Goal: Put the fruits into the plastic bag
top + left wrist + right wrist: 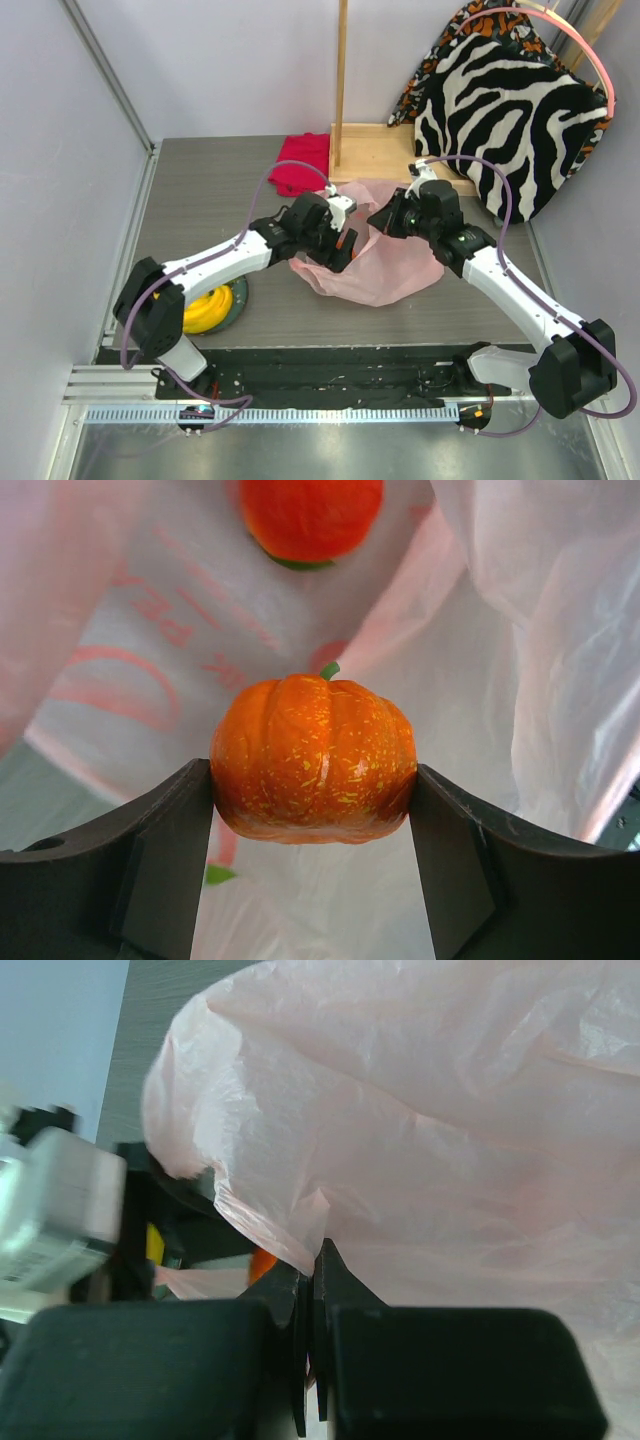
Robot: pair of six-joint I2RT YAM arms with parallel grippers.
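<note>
Orange ribbed, speckled fruit [313,755] clamped in left pincer [313,785] | right pincer [313,1272] pinched on thin, crinkled plastic bag [450,1140]

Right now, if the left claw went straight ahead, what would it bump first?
Probably the red fruit lying inside the plastic bag, just beyond the orange fruit the left claw holds; depth is unclear.
</note>
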